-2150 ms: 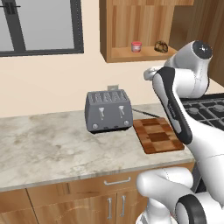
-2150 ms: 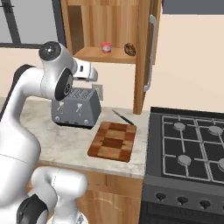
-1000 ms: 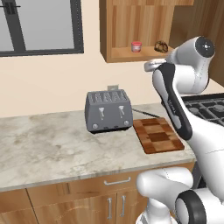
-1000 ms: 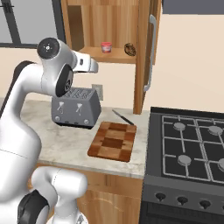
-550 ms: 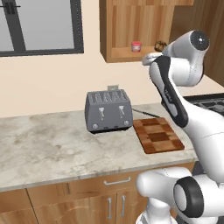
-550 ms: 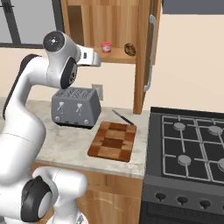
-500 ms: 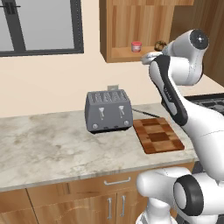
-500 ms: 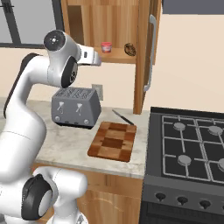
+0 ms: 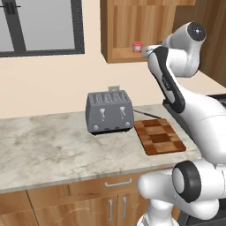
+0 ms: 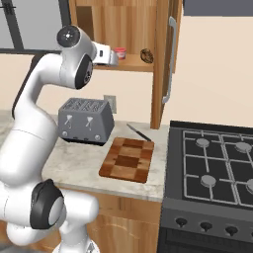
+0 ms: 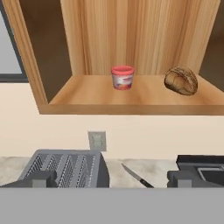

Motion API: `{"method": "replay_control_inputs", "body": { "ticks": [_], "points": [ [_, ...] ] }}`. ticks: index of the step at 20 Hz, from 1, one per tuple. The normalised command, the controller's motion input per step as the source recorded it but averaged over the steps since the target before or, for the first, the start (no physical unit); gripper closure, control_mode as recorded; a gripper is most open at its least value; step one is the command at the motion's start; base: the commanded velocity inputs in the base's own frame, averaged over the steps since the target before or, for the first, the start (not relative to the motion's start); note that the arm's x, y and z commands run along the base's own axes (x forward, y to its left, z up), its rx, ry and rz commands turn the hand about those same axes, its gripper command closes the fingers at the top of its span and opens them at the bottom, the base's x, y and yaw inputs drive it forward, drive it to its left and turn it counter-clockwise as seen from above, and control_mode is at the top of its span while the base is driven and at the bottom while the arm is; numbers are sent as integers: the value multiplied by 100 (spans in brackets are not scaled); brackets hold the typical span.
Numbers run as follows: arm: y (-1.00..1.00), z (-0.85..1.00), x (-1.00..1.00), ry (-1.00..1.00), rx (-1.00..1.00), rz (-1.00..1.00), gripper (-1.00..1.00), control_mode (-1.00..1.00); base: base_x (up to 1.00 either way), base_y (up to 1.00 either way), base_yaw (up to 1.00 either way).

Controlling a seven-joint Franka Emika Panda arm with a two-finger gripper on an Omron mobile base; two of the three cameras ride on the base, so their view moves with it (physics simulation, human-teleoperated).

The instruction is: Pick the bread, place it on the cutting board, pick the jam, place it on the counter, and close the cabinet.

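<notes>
My gripper (image 11: pixel 112 180) hangs in front of the open cabinet (image 10: pixel 159 59), holding nothing; its fingertips (image 11: pixel 39 180) stand wide apart. The bread (image 11: pixel 181 80) sits on the cabinet shelf toward the right, and the jam (image 11: pixel 122 77) stands left of it, well apart from it. Below on the counter (image 9: pixel 53 150) the cutting board (image 10: pixel 126 159) lies bare just right of the toaster (image 9: pixel 109 112), with a knife (image 11: pixel 137 175) behind it near the wall.

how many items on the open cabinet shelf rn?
2: the jam near the middle of the shelf, and the bread towards its right end. Upper cabinet in view.
</notes>
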Motion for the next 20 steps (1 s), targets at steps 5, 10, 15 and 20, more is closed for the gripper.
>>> {"method": "replay_control_inputs", "body": {
  "ticks": [5, 10, 15, 20],
  "points": [
    [0, 1, 30, 0, 0, 0, -100, -100, 0, 0, 0],
    [0, 0, 27, 0, 0, 0, -100, -100, 0, 0, 0],
    [0, 0, 31, 0, 0, 0, -100, -100, 0, 0, 0],
    [-1, 0, 31, 0, 0, 0, -100, -100, 0, 0, 0]
  ]
}}
